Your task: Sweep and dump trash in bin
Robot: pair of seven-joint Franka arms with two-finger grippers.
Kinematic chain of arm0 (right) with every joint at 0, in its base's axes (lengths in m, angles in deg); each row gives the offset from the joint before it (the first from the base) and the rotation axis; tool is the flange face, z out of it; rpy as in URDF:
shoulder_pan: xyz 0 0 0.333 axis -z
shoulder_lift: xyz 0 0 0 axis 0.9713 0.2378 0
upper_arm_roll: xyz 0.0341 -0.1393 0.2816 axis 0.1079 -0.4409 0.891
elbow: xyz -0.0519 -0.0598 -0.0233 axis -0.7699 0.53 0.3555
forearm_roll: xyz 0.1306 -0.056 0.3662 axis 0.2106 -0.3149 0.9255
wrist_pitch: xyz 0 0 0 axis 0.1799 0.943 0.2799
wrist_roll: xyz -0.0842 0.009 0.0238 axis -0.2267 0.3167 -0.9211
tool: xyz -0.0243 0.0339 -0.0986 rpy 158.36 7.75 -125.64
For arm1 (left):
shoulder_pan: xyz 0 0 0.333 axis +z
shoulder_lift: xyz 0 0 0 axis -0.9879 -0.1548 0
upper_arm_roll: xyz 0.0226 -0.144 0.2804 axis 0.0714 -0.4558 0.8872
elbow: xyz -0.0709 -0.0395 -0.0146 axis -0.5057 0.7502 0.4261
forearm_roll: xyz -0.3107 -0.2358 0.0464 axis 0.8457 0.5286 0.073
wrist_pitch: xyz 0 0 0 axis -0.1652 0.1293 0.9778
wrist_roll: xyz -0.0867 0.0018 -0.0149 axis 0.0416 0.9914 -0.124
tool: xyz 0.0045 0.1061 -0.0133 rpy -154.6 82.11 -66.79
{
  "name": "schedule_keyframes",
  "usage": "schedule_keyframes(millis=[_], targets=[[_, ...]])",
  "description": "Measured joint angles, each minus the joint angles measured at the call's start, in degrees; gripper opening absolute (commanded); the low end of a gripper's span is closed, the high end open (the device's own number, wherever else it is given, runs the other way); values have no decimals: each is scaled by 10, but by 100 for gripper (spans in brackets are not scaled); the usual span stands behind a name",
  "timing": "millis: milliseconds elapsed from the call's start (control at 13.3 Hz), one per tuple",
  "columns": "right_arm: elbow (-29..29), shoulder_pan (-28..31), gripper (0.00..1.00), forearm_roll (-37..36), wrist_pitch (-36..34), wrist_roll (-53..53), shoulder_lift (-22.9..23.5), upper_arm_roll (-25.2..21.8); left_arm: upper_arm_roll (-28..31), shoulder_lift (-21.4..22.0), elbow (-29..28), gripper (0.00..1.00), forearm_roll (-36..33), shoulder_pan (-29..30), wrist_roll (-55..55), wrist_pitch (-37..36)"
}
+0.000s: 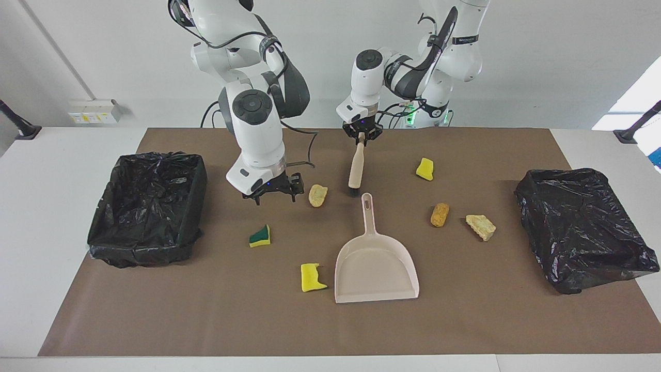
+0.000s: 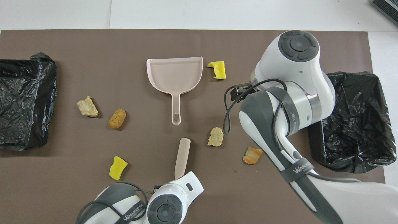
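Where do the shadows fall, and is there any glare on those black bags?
Facing view: soft, short shadows sit beside the dustpan and the scraps; the bin liner glints in small highlights. Overhead view: the same liner shines on its crinkles; the brush casts hardly any shadow.

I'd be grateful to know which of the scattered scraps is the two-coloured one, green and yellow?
It is the sponge wedge, dark green on top with a yellow base, lying just out from the right gripper. The other scraps are plain yellow, tan or orange-brown.

Your two glossy white arms (image 1: 256, 129) with dark grey joint caps, black cables, "WANJEED" grey bands.
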Motion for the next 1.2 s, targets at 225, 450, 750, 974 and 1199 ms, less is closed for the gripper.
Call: schedule_keyframes(millis=[225, 450, 750, 974, 1199], targets=[[0, 1, 100, 0, 8, 0, 0, 0, 5, 3, 40, 0, -21, 38, 13, -68], [-1, 1, 100, 0, 15, 0, 0, 0, 6, 25, 59, 0, -34, 100, 14, -141], [-3, -2, 100, 1, 37, 0, 1, 0, 9, 57, 60, 0, -81, 217, 21, -162], [-4, -21, 100, 1, 56, 12, 3, 2, 10, 47, 60, 0, -97, 311, 73, -123], [-5, -65, 100, -1, 91, 78, 20, 2, 11, 22, 66, 0, -108, 404, 126, -107]])
